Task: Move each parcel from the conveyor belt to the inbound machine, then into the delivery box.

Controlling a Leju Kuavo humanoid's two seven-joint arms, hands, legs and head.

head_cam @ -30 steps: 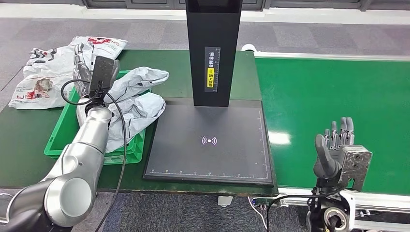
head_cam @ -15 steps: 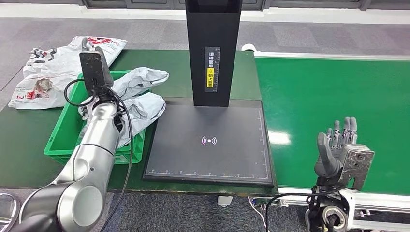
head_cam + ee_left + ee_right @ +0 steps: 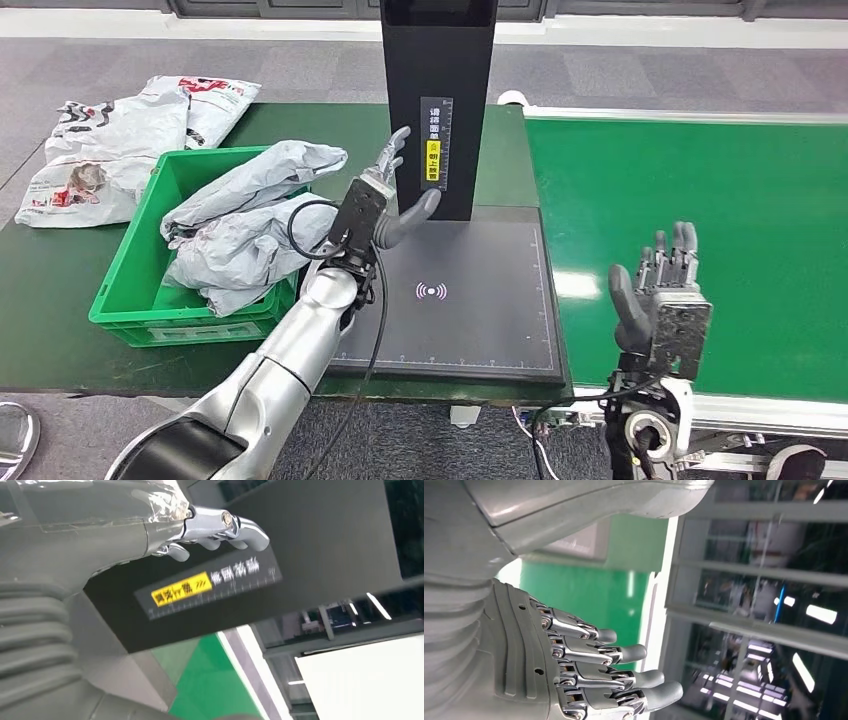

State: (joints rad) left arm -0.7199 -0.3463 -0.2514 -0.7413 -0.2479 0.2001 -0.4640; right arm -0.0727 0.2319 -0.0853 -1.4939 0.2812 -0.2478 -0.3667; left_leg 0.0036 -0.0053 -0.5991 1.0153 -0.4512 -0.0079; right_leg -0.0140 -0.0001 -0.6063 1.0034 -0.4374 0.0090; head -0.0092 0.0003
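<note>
Several grey parcels (image 3: 247, 222) lie heaped in the green delivery box (image 3: 128, 303) on the left of the table. My left hand (image 3: 384, 200) is open and holds nothing; it is raised over the black inbound machine's pad (image 3: 440, 310), close to its upright column (image 3: 435, 90). In the left wrist view the left hand (image 3: 150, 525) has its fingers (image 3: 225, 527) stretched out before the column's yellow label (image 3: 182, 588). My right hand (image 3: 660, 295) stands open with fingers upward at the near edge of the green conveyor belt (image 3: 700, 180). The right wrist view shows the right hand (image 3: 549, 650) with fingers apart, gripping nothing.
More white and grey plastic parcels (image 3: 110, 130) lie on the green table (image 3: 40, 290) behind and left of the box. The belt's metal frame (image 3: 760, 410) runs along its near edge. Grey floor lies beyond the table.
My left arm has swung right, from above the delivery box to over the machine's pad beside the column. My right hand has shifted slightly left and up.
</note>
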